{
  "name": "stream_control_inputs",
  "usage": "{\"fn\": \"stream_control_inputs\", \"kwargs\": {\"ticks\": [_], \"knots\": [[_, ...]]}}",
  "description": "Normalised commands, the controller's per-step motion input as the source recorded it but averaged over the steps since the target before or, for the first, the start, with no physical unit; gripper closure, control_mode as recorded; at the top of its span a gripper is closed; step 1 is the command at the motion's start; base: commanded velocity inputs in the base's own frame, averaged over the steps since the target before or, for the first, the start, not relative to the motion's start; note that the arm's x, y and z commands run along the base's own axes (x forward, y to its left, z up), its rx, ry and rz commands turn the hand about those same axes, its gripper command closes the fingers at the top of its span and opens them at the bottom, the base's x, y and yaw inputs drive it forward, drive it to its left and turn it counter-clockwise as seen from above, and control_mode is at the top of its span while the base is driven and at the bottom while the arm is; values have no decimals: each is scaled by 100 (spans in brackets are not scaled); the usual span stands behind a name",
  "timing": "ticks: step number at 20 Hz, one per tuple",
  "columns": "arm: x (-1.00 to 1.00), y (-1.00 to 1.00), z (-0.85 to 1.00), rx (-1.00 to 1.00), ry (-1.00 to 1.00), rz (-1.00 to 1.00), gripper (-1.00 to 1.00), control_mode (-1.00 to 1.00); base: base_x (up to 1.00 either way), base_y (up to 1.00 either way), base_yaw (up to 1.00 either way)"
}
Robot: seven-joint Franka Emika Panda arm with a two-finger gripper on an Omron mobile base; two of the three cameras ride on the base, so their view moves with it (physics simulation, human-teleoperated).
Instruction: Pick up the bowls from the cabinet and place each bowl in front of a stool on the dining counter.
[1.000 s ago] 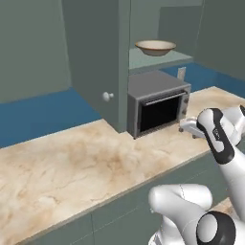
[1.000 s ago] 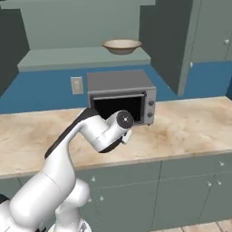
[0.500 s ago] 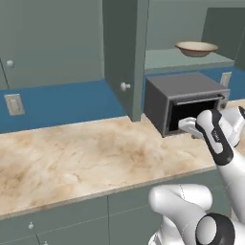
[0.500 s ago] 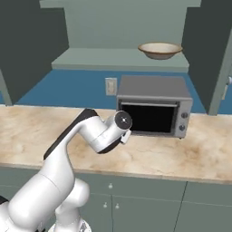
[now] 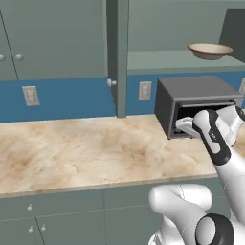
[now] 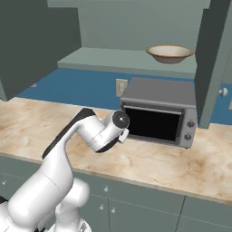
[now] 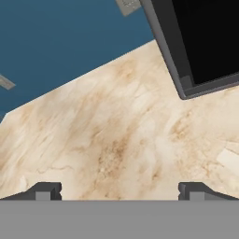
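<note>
gripper (image 7: pixel 119 191): jaws wide apart, empty, over marble worktop (image 7: pixel 116 140)
microwave (image 6: pixel 158 115): just ahead of hand
cream bowl (image 6: pixel 170 53): on open cabinet (image 6: pixel 127 61) shelf above
step: approach, likely
next: raise and reach to bowl rim

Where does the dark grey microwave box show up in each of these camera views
Left base view: the dark grey microwave box sits at right on the beige marble worktop, partly behind the arm.
Right base view: right of centre, beneath the cream-white bowl with the tan-brown rim.
Hand view: its black front fills the upper right corner.
Shared landmark: the marble worktop under it.
</note>
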Motion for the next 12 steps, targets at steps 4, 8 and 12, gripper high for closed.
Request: {"fn": "stream_control_inputs", "kwargs": {"ticks": [4, 8, 12], "knots": [[0, 0, 0, 0, 0, 0, -100, 100, 0, -52, 22], [0, 0, 0, 0, 0, 0, -100, 100, 25, -10, 11], [0, 0, 0, 0, 0, 0, -100, 100, 31, -2, 1]]}}
